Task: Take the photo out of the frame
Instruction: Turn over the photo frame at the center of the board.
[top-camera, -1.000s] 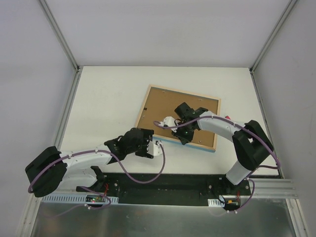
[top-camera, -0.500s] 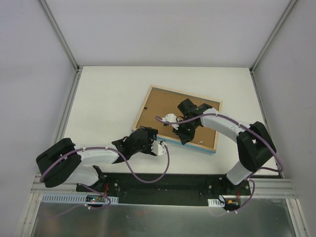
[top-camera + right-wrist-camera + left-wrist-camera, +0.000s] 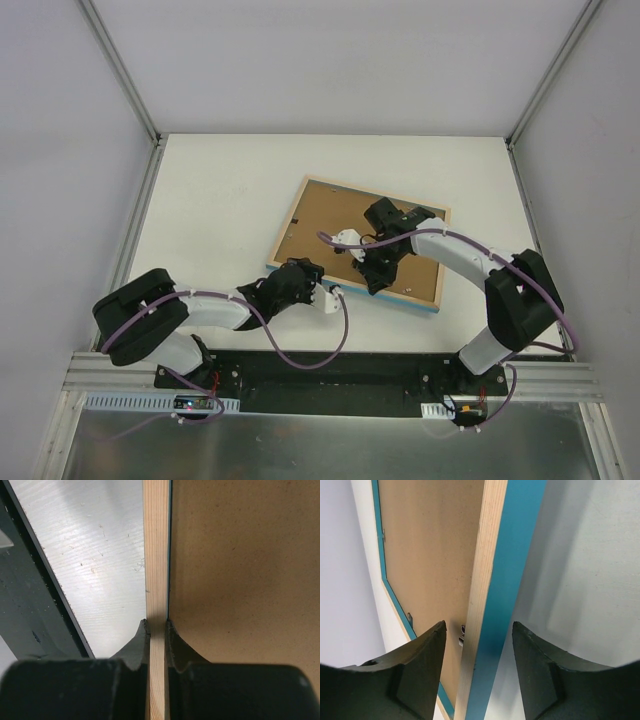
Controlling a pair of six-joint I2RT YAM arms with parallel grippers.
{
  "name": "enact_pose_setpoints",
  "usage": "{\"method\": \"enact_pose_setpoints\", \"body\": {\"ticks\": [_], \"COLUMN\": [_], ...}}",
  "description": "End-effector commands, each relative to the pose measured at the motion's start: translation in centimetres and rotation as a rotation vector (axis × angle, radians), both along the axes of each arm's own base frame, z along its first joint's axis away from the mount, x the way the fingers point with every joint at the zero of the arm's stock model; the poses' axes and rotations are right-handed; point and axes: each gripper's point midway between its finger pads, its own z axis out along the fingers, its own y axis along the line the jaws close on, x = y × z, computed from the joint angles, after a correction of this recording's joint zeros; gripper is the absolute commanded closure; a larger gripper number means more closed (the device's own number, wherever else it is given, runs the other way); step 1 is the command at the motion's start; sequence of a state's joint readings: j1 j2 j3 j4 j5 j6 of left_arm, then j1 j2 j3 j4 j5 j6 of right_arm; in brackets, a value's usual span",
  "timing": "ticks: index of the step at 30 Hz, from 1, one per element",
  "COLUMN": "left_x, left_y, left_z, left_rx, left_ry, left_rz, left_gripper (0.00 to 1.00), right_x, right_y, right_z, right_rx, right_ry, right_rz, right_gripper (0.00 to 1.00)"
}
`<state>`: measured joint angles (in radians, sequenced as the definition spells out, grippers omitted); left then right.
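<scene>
Brown fibreboard faces up: the frame point(image 3: 320, 215) lies back-side-up on the white table point(image 3: 220, 190), right of centre and turned at an angle. Pale wood rims the brown panel, w/ a thin blue strip showing along the near edge.

At that near long edge, approx mid-length, sits the right gripper point(image 3: 375, 283), its arm reaching in from the right over the panel. In the wrist view its two dark fingers point(image 3: 135, 652) are pressed onto the pale wood rim, one on the outer side & one on the panel side, no gap either side. It's pinching the frame's rim.

At the frame's near-left corner is the left gripper point(image 3: 306, 272), arm stretched low across the table from the left base. In the wrist view its fingers point(image 3: 415, 670) are spread & straddle the edge, w/ the wood rim & blue face running up btw them. The finger on the panel side stands clear of the wood. The other is just beside the blue face; contact can't be told. Jaws apart, nothing gripped.

A small metal tab point(image 3: 410, 617) sits at the panel's border in that view. Can't tell whether the near edge is lifted off the table. As for the photo, it's not seen in any view.
</scene>
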<state>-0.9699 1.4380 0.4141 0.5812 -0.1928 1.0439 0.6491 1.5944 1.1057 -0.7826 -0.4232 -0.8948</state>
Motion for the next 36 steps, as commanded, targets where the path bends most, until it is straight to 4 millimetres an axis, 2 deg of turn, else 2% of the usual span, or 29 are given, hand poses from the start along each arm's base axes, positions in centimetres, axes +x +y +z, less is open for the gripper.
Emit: {"method": "enact_pose_setpoints", "body": {"ticks": [1, 7, 14, 15, 17, 19, 21, 26, 27, 36], "left_x": [0.2, 0.1, 0.0, -0.1, -0.4, -0.7, -1.0, -2.0, -2.1, -3.4], "left_y": [-0.7, -1.1, -1.3, -1.4, -1.4, -1.4, -1.4, -1.5, -1.5, -2.2], "left_z": [0.7, 0.6, 1.1, 1.3, 1.4, 1.7, 1.9, 3.0, 3.4, 5.9], "left_rx": [-0.019, -0.013, -0.016, -0.020, -0.017, -0.023, -0.026, -0.051, -0.058, -0.097], "left_ry": [-0.044, -0.053, -0.068, -0.072, -0.072, -0.066, -0.043, 0.025, 0.033, 0.137], "left_rz": [-0.008, -0.009, -0.007, -0.007, -0.008, -0.011, -0.008, -0.003, 0.000, -0.014], "left_gripper": [0.51, 0.69, 0.84, 0.87, 0.91, 0.94, 0.96, 0.98, 0.99, 0.99], "right_x": [-0.8, -0.9, 0.1, 0.3, 0.7, 1.1, 1.3, 2.1, 2.1, 2.7], "right_y": [1.2, 1.0, 0.7, 0.6, 0.3, 0.0, -0.2, -1.1, -1.3, -3.9], "right_z": [3.5, 3.8, 4.1, 4.1, 4.2, 4.5, 5.0, 6.8, 7.1, 11.1], "right_rx": [0.116, 0.120, 0.109, 0.103, 0.093, 0.087, 0.087, 0.091, 0.090, 0.089], "right_ry": [0.009, 0.018, -0.014, -0.020, -0.038, -0.061, -0.086, -0.177, -0.193, -0.398], "right_rz": [0.033, 0.036, 0.016, 0.008, 0.000, -0.009, -0.010, -0.016, -0.012, 0.002], "right_gripper": [1.00, 1.00, 1.00, 0.97, 0.66, 0.56, 0.43, 0.01, 0.04, 0.04]}}
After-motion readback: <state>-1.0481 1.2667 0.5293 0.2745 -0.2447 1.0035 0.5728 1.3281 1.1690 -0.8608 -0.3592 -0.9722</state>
